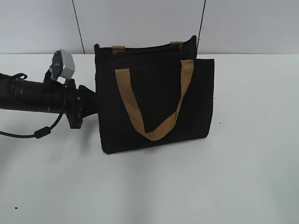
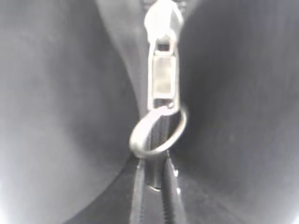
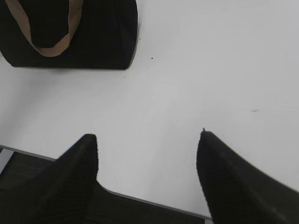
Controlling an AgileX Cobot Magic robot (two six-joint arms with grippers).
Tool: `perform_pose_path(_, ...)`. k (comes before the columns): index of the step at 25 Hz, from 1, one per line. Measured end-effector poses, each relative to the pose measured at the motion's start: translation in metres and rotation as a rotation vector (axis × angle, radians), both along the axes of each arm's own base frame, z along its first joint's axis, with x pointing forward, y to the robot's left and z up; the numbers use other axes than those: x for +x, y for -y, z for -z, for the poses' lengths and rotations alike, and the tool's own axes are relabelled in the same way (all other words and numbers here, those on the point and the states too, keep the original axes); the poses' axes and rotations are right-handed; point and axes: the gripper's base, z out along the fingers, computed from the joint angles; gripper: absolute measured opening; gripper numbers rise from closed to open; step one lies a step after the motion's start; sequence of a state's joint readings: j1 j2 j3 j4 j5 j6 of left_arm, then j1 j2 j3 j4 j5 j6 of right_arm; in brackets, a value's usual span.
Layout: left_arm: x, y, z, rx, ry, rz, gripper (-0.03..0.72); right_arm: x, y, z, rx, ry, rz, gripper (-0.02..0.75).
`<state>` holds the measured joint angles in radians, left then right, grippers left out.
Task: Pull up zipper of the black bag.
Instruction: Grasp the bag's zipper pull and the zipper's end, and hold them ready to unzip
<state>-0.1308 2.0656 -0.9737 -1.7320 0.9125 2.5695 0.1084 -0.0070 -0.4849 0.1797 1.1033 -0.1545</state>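
Observation:
The black bag (image 1: 159, 102) stands upright on the white table, its near tan strap handle (image 1: 154, 133) hanging down the front. My left gripper (image 1: 91, 103) presses against the bag's left side, fingertips hidden at the fabric. In the left wrist view the zipper's silvery pull (image 2: 162, 79) and its ring (image 2: 140, 140) fill the frame. The two narrow jaws (image 2: 156, 163) are closed together at the ring's lower edge, with black zip line between them. My right gripper (image 3: 147, 137) is open and empty over the table, well short of the bag (image 3: 93, 37).
The white table (image 1: 243, 177) stretches around the bag. A pale wall with two dark cables (image 1: 78, 28) stands behind. The left arm's cable (image 1: 42, 133) loops over the table at the left. A table edge (image 3: 154, 203) shows beneath the right jaws.

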Motion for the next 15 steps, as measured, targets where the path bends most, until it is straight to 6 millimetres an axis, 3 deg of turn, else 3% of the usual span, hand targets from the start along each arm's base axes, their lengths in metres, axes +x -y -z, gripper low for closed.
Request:
perform_pose_path(3, -0.002, 0.002, -0.003, -0.037, -0.005, 0.018, 0.071, 0.0, 0.0, -0.003, -0.016, 0.009, -0.015, 0.507)
perform_pose_path(7, -0.002, -0.001, -0.007, -0.099, -0.036, 0.016, 0.067, 0.015, -0.004, -0.026, -0.027, -0.048, -0.049, 0.507)
perform_pose_path(10, 0.0, -0.008, -0.011, -0.133, -0.06, -0.008, 0.056, 0.037, -0.011, -0.052, -0.04, -0.101, -0.115, 0.507)
perform_pose_path(15, 0.002, -0.02, -0.028, -0.167, -0.049, -0.047, 0.038, 0.092, -0.024, -0.091, -0.078, -0.196, -0.24, 0.493)
